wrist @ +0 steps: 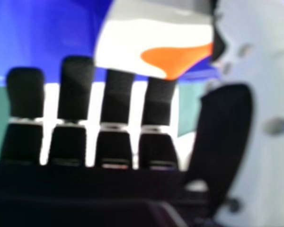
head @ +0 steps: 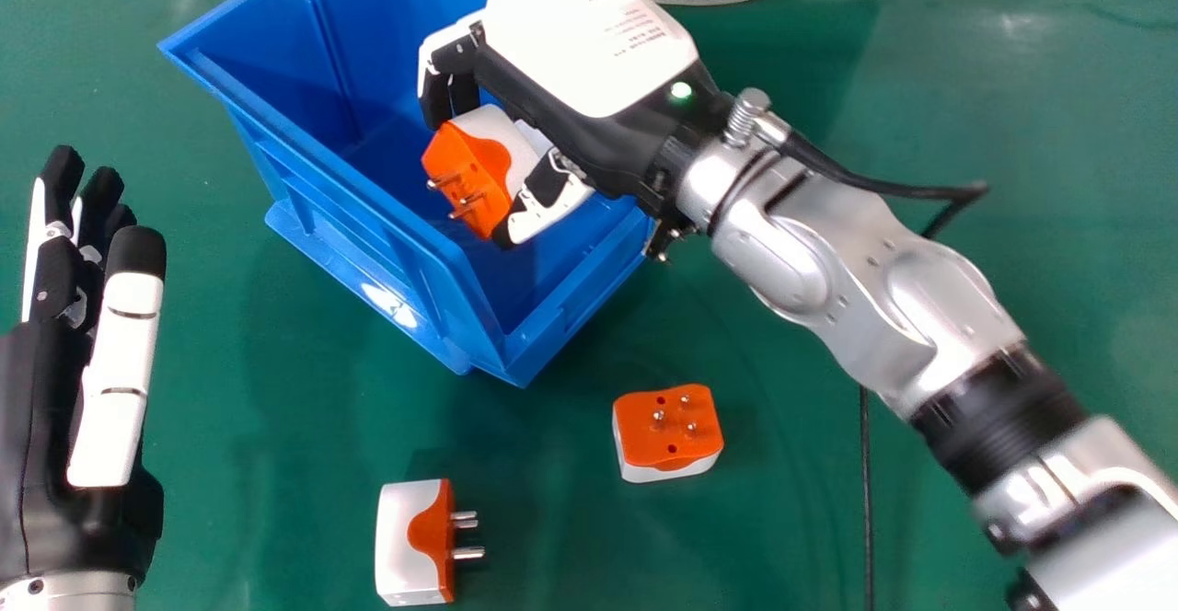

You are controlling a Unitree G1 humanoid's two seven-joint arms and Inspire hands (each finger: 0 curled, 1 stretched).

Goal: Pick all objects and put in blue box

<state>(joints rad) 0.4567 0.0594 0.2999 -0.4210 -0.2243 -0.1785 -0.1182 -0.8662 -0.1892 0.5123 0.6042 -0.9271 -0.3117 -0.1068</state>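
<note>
Pinching an orange-and-white plug point(head: 477, 169) between curled fingers point(head: 447, 63) and thumb point(head: 550, 210) above the blue box's point(head: 368, 243) opening, the right hand point(head: 589, 31) could snag its prongs on the near rim if released off-centre, while a second plug point(head: 667, 422) and a third plug point(head: 414, 542) lie in front.

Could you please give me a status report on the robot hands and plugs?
Right robot hand holding plug over blue box. Left robot hand open, empty. Two more plugs on table. No obstruction visible at the box.
</note>
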